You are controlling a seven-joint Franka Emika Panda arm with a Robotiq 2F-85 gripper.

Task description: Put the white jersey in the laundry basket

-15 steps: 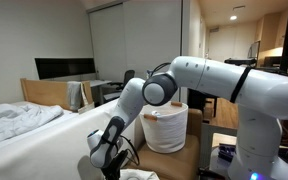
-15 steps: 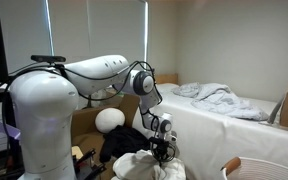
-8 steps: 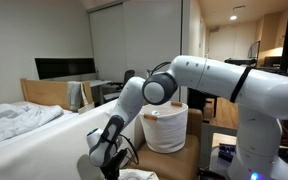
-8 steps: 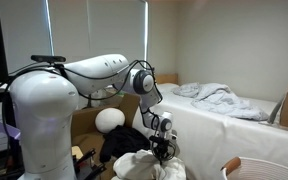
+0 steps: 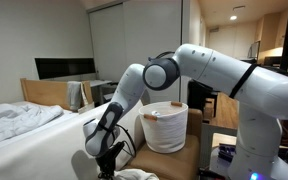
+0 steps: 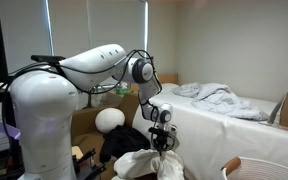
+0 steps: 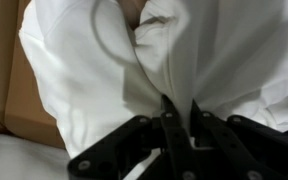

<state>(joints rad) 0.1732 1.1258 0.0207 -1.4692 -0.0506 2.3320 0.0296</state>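
Note:
The white jersey [image 7: 214, 50] fills the wrist view, bunched into folds that run down between my fingers. My gripper [image 7: 179, 115] is shut on a pinch of that cloth. In an exterior view the gripper [image 6: 161, 140] hangs low beside the bed with the jersey [image 6: 149, 163] draped under it. In an exterior view the gripper [image 5: 109, 155] is low at the front, with a bit of jersey [image 5: 136, 175] at the bottom edge. The round white laundry basket [image 5: 166, 128] with tan handles stands behind, on a brown surface. Only its rim [image 6: 252, 168] shows in the bottom right corner of an exterior view.
A bed with a rumpled white sheet [image 5: 19, 120] [image 6: 219, 98] runs alongside the arm. A dark cloth [image 6: 114, 150] and a white round object [image 6: 109, 118] lie by the robot base. The brown surface [image 7: 9, 80] shows under the jersey.
The arm has lifted and the gripper has come up a little, pulling the pinched jersey up with it. The jaws stay shut.

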